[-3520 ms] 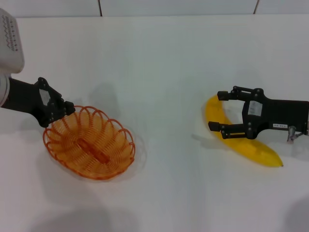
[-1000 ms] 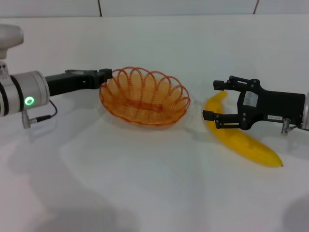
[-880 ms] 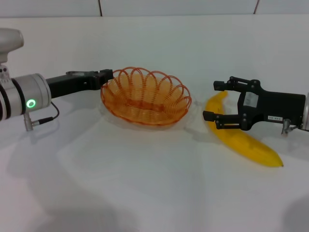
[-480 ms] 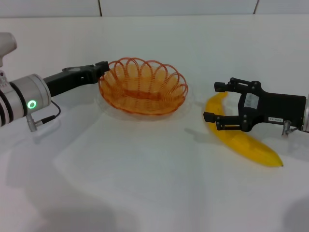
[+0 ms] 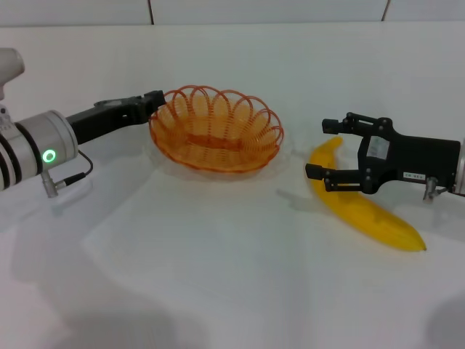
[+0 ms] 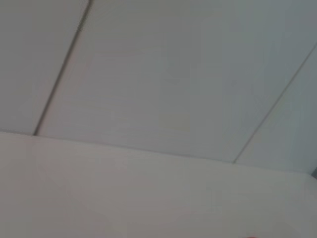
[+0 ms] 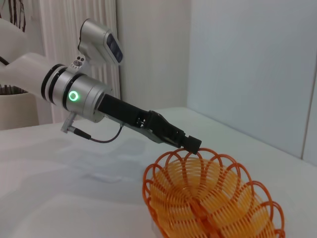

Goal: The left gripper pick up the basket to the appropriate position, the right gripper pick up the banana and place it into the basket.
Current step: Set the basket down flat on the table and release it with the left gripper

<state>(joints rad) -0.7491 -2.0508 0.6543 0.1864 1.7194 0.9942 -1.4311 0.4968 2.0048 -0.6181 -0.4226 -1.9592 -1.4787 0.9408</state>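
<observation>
- Gripping the scalloped rim of the basket (image 5: pixel 216 130) at its left edge: the left gripper (image 5: pixel 154 102), fingers pinched narrow on the wire, reaching in from the left-centre of the head view.
- Having swung from lower left to upper centre over the last few seconds, then nudged a touch left and away from the banana in the last second; now barely shifting, so probably settling at its drop-off spot.
- Sitting low on or just above the white table (image 5: pixel 232 276); contact impossible to tell.
- Straddling the upper end of the banana (image 5: pixel 360 209) at right-centre: the right gripper (image 5: pixel 328 149), fingers spread wide, one above the fruit and one across it, not closed on it.
- Holding nearly the same pose as a second ago, banana unmoved; judging the basket stage close to done and the banana pick not yet begun.
- Lying diagonally on the table, well apart from the basket, tip pointing to lower right.
- Looking springy and open: thin orange wire loops, shallow oval bowl, gaps wide enough for a pointed end to snag.
- Looking smooth, glossy, curved and tapered: bright yellow skin, likely slippery under hard black fingers.
- Showing the same orange loops under the black claw in the right wrist view, green light glowing on the grey arm segment behind.
</observation>
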